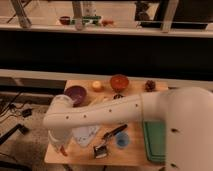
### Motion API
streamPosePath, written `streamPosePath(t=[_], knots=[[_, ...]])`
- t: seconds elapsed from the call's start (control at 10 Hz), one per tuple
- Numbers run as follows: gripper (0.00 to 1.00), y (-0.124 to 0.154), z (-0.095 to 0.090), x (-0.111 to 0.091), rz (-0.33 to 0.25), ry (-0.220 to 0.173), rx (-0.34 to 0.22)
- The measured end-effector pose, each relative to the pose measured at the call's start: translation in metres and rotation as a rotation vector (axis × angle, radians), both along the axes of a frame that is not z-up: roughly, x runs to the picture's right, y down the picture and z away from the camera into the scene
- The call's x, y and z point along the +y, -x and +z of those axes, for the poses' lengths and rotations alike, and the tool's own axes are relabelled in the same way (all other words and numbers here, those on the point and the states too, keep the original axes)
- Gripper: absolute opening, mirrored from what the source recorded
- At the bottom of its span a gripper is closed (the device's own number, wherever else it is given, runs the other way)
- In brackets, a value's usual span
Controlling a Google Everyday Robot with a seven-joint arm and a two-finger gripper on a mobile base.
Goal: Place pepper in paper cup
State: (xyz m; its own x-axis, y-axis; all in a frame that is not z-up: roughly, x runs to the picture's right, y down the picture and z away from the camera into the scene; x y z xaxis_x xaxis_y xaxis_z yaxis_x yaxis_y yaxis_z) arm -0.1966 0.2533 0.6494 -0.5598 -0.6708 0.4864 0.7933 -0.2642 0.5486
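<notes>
My white arm reaches from the right across the table to its front left corner. There my gripper point(60, 145) points down, mostly hidden by the forearm. A short red-orange tip of the pepper point(64, 151) sticks out just beneath it, and the gripper is shut on the pepper. The paper cup is hidden from view.
On the wooden table point(80, 156) stand a purple bowl point(75, 93), a round yellow fruit point(96, 85), an orange bowl point(119, 81) and a dark cone-like item point(150, 85). In front lie a crumpled white item point(85, 134), a black tool point(114, 132) and a small blue cup point(121, 140). A green tray point(154, 140) sits at the right.
</notes>
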Motion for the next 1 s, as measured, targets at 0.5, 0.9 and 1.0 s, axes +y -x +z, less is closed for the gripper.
streamPosePath(t=[0.5, 0.9, 1.0], knots=[[0.0, -0.053, -0.034, -0.04, 0.169, -0.099, -0.262], [0.0, -0.05, -0.029, -0.056, 0.113, -0.085, -0.402], [0.0, -0.051, -0.029, -0.056, 0.115, -0.085, -0.4]])
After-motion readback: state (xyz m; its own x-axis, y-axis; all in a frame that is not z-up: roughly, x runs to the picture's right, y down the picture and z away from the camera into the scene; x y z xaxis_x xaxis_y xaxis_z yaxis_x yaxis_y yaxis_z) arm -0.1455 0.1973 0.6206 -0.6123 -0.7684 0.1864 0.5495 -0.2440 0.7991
